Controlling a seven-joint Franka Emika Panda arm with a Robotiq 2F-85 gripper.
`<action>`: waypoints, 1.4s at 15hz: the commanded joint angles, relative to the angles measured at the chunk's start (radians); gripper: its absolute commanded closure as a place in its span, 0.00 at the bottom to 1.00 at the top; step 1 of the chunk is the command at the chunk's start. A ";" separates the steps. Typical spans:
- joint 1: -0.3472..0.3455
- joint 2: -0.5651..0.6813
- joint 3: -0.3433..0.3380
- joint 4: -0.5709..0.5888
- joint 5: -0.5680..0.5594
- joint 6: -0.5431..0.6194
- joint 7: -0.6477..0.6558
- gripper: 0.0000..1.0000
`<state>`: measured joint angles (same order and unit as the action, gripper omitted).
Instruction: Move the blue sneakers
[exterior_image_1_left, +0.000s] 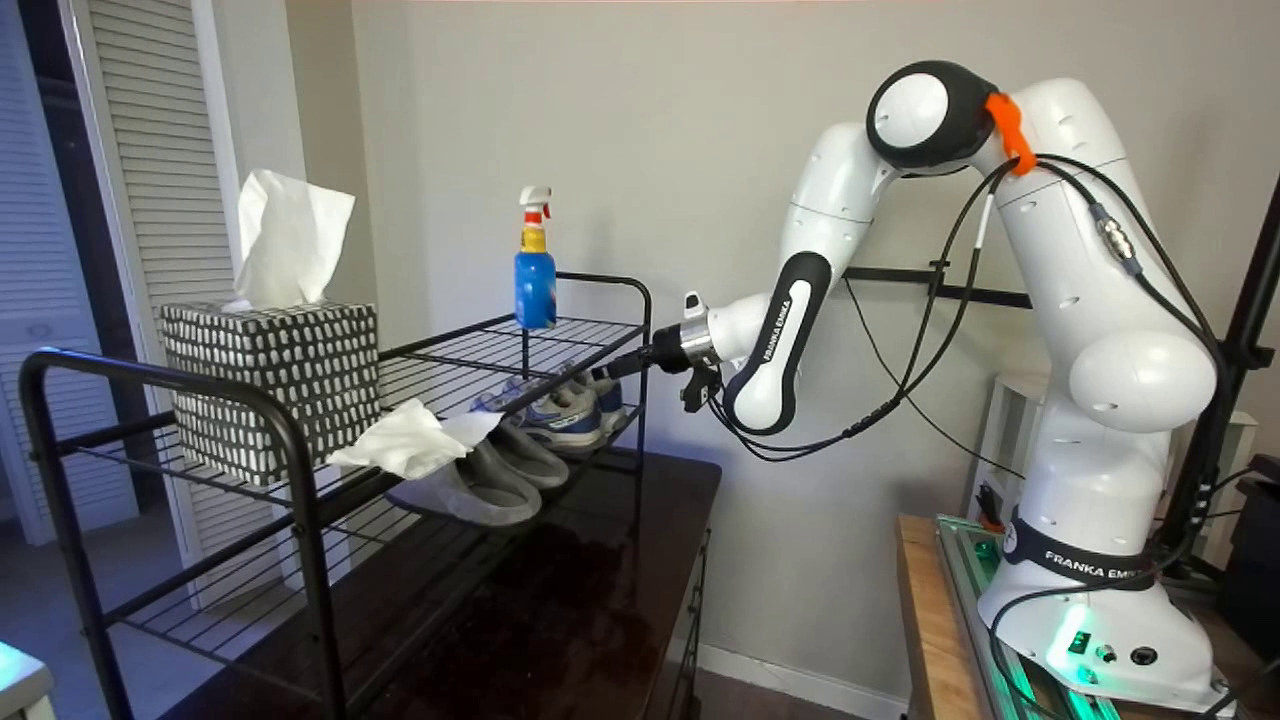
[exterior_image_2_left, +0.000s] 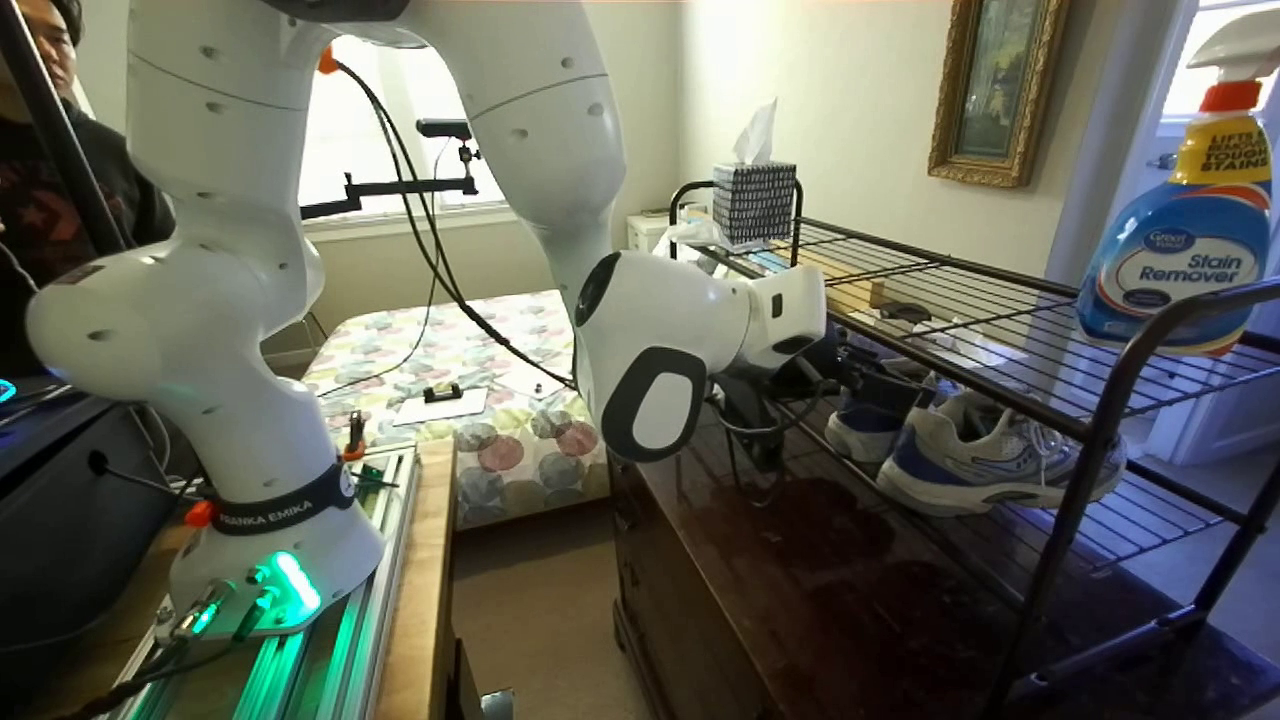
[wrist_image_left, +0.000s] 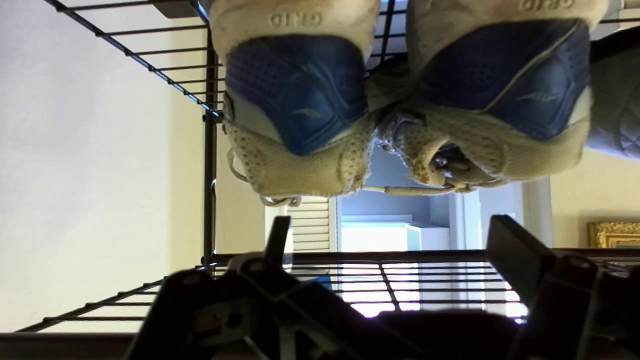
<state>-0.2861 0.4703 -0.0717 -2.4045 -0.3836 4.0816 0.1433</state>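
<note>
The blue sneakers are a laced grey-beige pair with dark blue heel patches. They stand side by side on the rack's lower shelf, heels toward my gripper. In exterior views they show at the shelf's end (exterior_image_1_left: 565, 415) and under the upper shelf (exterior_image_2_left: 975, 455). The wrist view is upside down, with both heels at the top (wrist_image_left: 302, 95). My gripper (wrist_image_left: 390, 224) is open and empty, fingers wide apart, just above the heels and below the upper shelf. In exterior views it is at the rack's front edge (exterior_image_1_left: 608, 370), partly hidden (exterior_image_2_left: 885, 378).
Grey slip-on shoes (exterior_image_1_left: 490, 480) sit beside the sneakers. The black wire rack (exterior_image_1_left: 318, 580) stands on a dark dresser (exterior_image_1_left: 560, 625). Its upper shelf carries a blue spray bottle (exterior_image_1_left: 535, 285), a tissue box (exterior_image_1_left: 270, 390) and a loose tissue (exterior_image_1_left: 415, 440). An end post (exterior_image_2_left: 1085, 480) stands near the sneakers.
</note>
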 joint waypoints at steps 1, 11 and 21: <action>0.019 0.029 0.001 0.020 0.027 0.055 -0.050 0.00; 0.064 0.136 -0.001 0.061 0.113 0.188 -0.126 0.00; 0.123 0.190 -0.011 0.160 0.190 0.161 -0.219 0.00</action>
<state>-0.1896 0.6157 -0.0676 -2.2835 -0.2104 4.2148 -0.0397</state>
